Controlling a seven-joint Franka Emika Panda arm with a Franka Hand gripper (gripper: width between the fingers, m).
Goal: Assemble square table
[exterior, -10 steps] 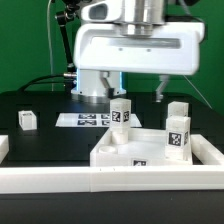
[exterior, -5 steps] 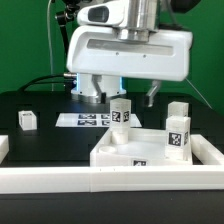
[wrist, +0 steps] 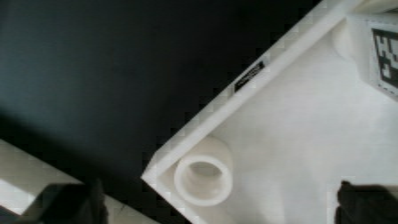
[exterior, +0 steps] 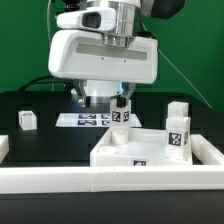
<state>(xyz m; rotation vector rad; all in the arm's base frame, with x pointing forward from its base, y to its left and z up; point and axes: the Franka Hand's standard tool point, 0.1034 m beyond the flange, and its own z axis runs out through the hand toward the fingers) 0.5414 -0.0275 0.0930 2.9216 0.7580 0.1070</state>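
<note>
The square table's white slab [exterior: 140, 152] lies rim up near the front, and one tagged leg [exterior: 178, 137] stands on its right part. A second leg [exterior: 178, 110] stands behind it, and a third [exterior: 121, 113] stands by the slab's far corner. A smaller one [exterior: 27, 120] sits alone on the exterior view's left. My gripper [exterior: 100, 98] hangs open above the slab's near-left corner, holding nothing. The wrist view shows a slab corner [wrist: 285, 130] with a round socket [wrist: 201, 178] and the edge of a tag [wrist: 384, 50]. That corner lies between my open gripper's [wrist: 214, 205] dark fingertips [wrist: 63, 205].
The marker board [exterior: 88, 120] lies flat on the black table behind the slab. A long white border rail [exterior: 90, 182] runs along the front edge, with a short piece [exterior: 3, 148] at the far left. A green wall and cables sit behind the arm.
The gripper has moved toward the exterior view's left, staying open. The slab and the legs have not moved.
</note>
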